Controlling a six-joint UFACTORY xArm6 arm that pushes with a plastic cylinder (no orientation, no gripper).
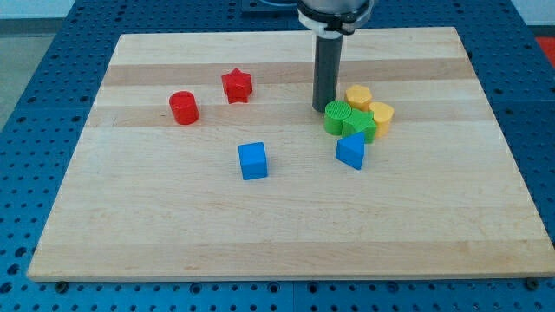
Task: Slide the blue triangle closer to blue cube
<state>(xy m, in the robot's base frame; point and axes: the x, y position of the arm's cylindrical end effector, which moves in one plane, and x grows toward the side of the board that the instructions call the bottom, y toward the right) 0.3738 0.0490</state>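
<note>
- No pincer is fitted, so no open or closed state can be told; the arm ends in a dark rod, and my tip (pixel 323 107) is seen resting on the desk (pixel 286 234) just at the view's upper left of the green blocks.
- The blue triangle (pixel 351 151) is found directly below the green cluster, touching or almost touching it; my tip is set above it, with the green blocks between.
- The blue cube (pixel 253 160) is placed well apart to the view's left of the triangle, at nearly the same height in the view.
- Two green blocks (pixel 349 120) are pressed together; two yellow blocks (pixel 370 104) are packed against them on the view's right and top; their shapes are not clearly made out.
- A red star (pixel 236 86) and a red cylinder (pixel 184 107) are set near each other toward the view's upper left.
- The desk is a pale wooden board of joined planks; it is laid on a blue perforated surface (pixel 35 121), seen on all sides.
</note>
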